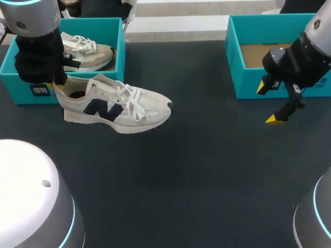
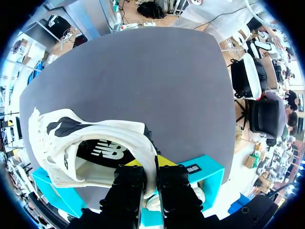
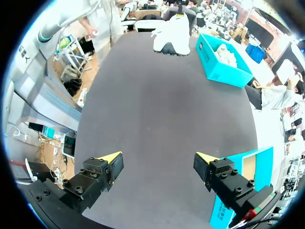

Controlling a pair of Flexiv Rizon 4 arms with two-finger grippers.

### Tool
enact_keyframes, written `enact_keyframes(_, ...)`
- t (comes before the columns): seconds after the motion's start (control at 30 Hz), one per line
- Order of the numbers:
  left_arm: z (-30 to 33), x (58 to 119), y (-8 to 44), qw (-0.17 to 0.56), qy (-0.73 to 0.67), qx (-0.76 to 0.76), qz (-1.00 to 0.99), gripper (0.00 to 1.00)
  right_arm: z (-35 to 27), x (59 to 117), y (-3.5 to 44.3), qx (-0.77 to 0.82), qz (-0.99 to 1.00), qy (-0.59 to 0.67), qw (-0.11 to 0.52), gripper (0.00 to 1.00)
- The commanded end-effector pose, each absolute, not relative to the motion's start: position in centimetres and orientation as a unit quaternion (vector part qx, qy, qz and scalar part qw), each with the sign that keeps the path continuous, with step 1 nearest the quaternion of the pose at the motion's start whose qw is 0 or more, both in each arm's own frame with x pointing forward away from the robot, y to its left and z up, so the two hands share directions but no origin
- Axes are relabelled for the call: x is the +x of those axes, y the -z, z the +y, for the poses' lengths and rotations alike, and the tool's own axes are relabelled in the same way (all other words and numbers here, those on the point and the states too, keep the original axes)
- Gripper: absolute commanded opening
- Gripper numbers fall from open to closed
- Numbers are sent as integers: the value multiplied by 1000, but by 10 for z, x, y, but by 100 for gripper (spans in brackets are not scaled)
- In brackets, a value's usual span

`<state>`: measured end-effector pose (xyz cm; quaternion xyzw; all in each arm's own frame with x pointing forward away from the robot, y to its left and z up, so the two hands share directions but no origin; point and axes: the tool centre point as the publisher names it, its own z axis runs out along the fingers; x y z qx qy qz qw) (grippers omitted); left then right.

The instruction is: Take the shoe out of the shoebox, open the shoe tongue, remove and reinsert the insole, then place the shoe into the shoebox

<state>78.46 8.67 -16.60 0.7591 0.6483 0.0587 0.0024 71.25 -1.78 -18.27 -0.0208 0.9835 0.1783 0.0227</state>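
Closest to the lens, my left tool point(image 2: 150, 165) has its yellow-tipped fingers drawn nearly together and clamped on the heel collar point(image 2: 141, 139) of the shoe point(image 1: 116, 106), one finger inside the opening and one outside. The shoe hangs upright in the air above the desk point(image 1: 196, 170), toe pointing away ahead of this tool, and the left shoebox point(image 1: 20, 88) lies just behind and beneath the tool with a second shoe point(image 1: 88, 51) resting inside it. I judge the shoe light, with a soft fabric upper that yields under pinch and a foam sole that holds its shape. The padded collar is a sound hold for lifting or dragging, but the shoe may swing or tip from a single rear grip. The laces point(image 1: 132, 101) are loose and could snag. The dark insole point(image 2: 102, 151) shows just ahead of the fingers, inside the opening, and I judge it thin and floppy, best pinched at its heel edge. The left arm comes steeply down over the heel. My right tool point(image 3: 157, 164) hangs above bare desk with fingers wide apart and holding nothing, angled downward, with the right shoebox point(image 1: 243, 82) just beside it and the shoe well apart from it.
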Motion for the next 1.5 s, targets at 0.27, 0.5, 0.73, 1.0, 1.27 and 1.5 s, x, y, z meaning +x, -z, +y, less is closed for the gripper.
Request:
enact_keyframes(0.27,38,773,177,8,-64,761,645,0,-17,714,184,-21,984,-177,22,100)
enact_keyframes(0.5,3,770,184,6,-57,739,672,0,-17,714,184,-21,984,-177,22,100)
enact_keyframes(0.73,-40,750,189,13,-37,741,670,0,-17,714,184,-21,984,-177,22,100)
enact_keyframes(1.0,-65,726,210,4,-30,738,674,0,-17,714,184,-21,984,-177,22,100)
enact_keyframes(1.27,-70,721,245,-5,-40,727,686,0,-17,714,184,-21,984,-177,22,100)
enact_keyframes(1.5,-72,715,279,-26,-29,729,683,0,-17,714,184,-21,984,-177,22,100)
